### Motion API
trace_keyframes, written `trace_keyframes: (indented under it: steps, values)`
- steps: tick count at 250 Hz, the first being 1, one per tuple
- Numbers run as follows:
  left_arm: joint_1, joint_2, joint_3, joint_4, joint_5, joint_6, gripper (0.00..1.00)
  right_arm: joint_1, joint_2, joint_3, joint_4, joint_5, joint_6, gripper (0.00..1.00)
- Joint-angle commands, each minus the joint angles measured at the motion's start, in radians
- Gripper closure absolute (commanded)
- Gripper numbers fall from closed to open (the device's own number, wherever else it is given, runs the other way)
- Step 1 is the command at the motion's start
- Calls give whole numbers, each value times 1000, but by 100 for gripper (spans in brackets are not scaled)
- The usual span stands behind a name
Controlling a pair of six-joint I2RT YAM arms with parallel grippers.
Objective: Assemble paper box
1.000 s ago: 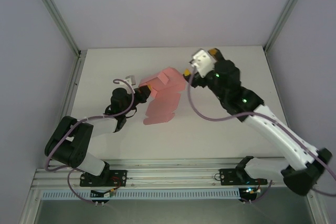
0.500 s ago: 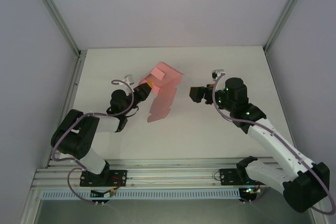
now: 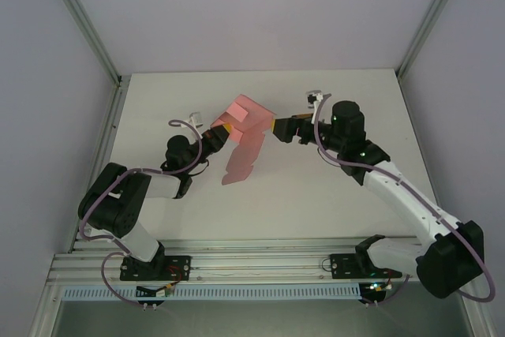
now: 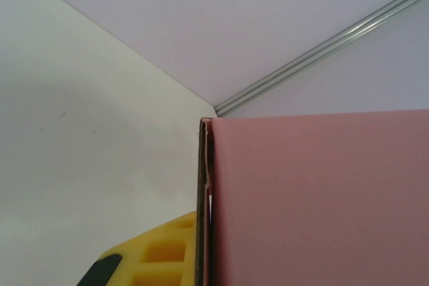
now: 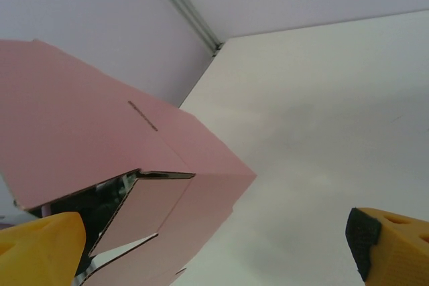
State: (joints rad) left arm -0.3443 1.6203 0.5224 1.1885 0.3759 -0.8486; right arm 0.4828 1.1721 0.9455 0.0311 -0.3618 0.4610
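From above, near the middle of the flat white table (image 3: 339, 195): pink paper box (image 3: 246, 125) of thin matte card, partly folded, lifted between the two arms. Upper part bent into angled panels with a raised ridge; a long flat panel trailing down from it toward the near edge (touching the tabletop or not, impossible to tell). Clamped at its left edge by the left gripper (image 3: 222, 131), black with yellow finger pads, jaws closed down tight on the card. In the left wrist view, a broad pink face of the box (image 4: 322, 199) to the right, its doubled edge running upright, one yellow ribbed finger (image 4: 161, 254) pressed flat against that edge from the left. Opposite, the right gripper (image 3: 275, 129) at the box's right edge, reaching in from the right, jaws spread wide and holding nothing. Contact with the card at the tip: not clear from above. In the right wrist view, two yellow fingers (image 5: 40, 246) far apart at the bottom corners, the box (image 5: 100, 132) on the left side of the gap, a folded corner pointing right into the open space, a die-cut flap lying behind the finger at the view's left. Pale walls and an aluminium rail (image 5: 181, 5) behind
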Motion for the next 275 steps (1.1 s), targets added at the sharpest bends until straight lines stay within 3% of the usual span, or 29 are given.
trace_keyframes:
  steps: [1, 25, 60, 133, 243, 275]
  values:
    - [7, -21, 11, 54, 18, 3, 100, -4, 27, 35, 55, -153, -33, 0]
    - [6, -17, 10, 62, 23, -3, 100, -7, 30, 34, 48, -138, -54, 0]
    - [4, -22, 10, 31, 14, 12, 100, -6, -26, 26, -19, 11, -113, 0]
    - [6, -15, 15, 38, 30, 10, 100, -9, -76, -13, -132, 121, -158, 0]
    - [6, -12, 20, 19, 59, 25, 100, -9, 70, 78, 8, -151, -164, 0]
    - [5, -2, 25, 14, 73, 33, 100, -10, 114, 95, 46, -171, -141, 0]
